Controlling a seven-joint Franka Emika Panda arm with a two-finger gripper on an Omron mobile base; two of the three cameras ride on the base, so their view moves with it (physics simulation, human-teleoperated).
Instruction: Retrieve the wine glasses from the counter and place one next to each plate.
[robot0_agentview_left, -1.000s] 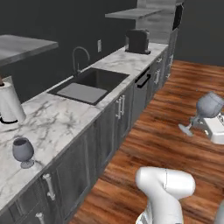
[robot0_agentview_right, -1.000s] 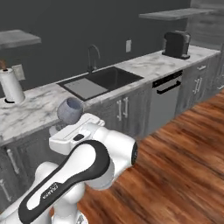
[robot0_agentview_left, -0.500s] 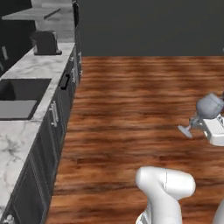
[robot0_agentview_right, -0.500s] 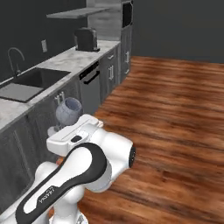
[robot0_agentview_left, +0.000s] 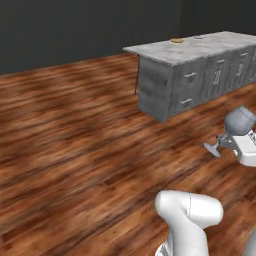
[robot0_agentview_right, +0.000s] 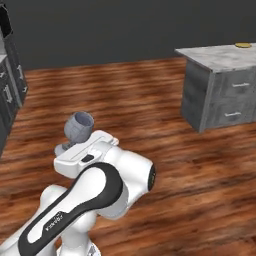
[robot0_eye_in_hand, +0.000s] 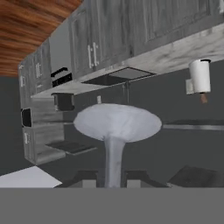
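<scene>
The counter has been swung out of the base views and the island (robot0_agentview_left: 200, 52) brought ahead; a glass (robot0_agentview_left: 240, 121) is pinched by its stem in the gripper (robot0_agentview_left: 231, 142), well short of the island; it should be carried level toward the plate (robot0_agentview_left: 176, 40).

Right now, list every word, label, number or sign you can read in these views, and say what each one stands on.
White lettering on the robot arm's black band, right base view: too small and blurred to read.
No text on the wine glass, the island or the paper towel roll.
</scene>
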